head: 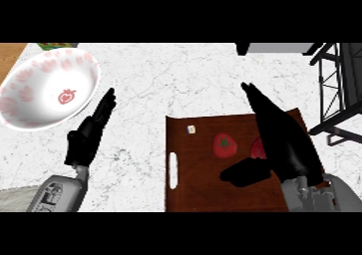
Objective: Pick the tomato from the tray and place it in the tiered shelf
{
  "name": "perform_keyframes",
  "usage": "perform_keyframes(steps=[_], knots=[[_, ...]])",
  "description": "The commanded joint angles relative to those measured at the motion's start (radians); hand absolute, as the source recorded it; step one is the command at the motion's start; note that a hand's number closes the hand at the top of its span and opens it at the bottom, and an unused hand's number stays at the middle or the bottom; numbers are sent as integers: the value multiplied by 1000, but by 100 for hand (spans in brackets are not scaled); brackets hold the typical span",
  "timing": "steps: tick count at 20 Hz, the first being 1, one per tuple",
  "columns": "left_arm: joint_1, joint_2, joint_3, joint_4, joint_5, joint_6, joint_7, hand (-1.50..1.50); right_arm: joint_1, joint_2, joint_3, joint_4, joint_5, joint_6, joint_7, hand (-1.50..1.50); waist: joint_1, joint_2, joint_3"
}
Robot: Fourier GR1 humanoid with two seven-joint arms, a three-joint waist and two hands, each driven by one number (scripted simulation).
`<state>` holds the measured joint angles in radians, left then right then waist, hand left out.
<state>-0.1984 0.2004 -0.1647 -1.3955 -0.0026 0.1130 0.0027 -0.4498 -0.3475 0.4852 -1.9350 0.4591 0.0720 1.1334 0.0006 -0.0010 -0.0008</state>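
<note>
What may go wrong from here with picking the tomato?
The right robot hand is open beside the tomato and may roll it across the tray. A second red thing, half hidden under that hand, might be grasped instead. The tiered shelf stands near; the lift may clip it.

Single head view, set close above the counter [176, 74] and looking steeply down. The forearms enter from the lower edge, left hand [88, 134] at view left, right hand [282, 134] at view right. The tiered shelf [345, 84] is cropped at the counter's far right corner.
</note>
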Motion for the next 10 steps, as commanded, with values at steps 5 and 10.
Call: perform_keyframes(steps=[5, 10], knots=[[-25, -16, 21, 15, -18, -10, 7, 0, 19, 90, -11, 44, 77, 60, 105, -150, -2, 1, 0], [-22, -24, 27, 12, -32, -13, 15, 0, 40, 158, 9, 38, 133, 85, 124, -150, -4, 0, 0]])
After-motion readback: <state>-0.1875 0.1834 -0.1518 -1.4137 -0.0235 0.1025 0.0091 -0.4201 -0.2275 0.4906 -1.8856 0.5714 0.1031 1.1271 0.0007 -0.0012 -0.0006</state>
